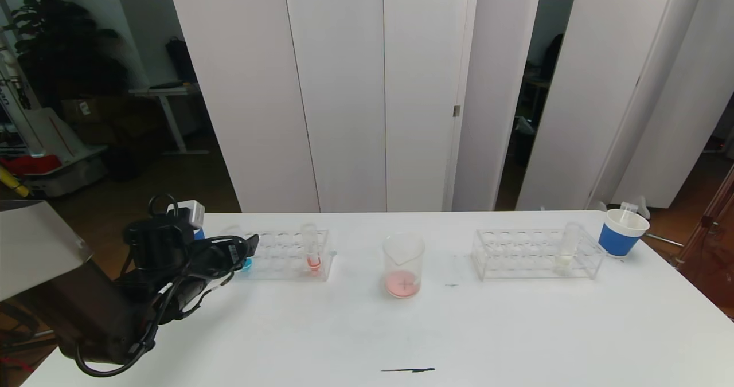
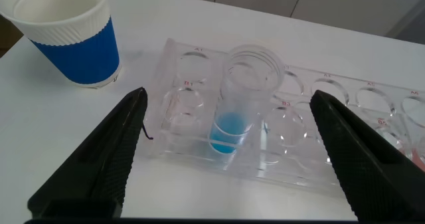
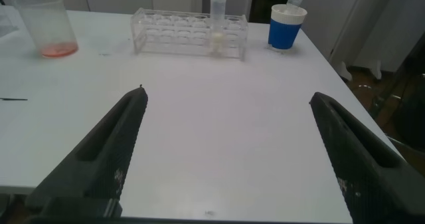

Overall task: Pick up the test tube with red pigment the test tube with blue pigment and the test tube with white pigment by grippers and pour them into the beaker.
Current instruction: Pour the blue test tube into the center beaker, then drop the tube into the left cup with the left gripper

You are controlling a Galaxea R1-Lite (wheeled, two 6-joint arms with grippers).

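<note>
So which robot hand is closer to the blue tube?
The left. Its end effector stands open right at the test tube with blue pigment; the right end effector is off across the table.

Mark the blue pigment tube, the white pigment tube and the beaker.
test tube with blue pigment (image 2: 231, 127): left wrist view, on its blue liquid.
test tube with white pigment (image 3: 217, 39): right wrist view, lower tube, in the rack.
beaker (image 1: 403, 264): head view, middle of its glass wall.
</note>
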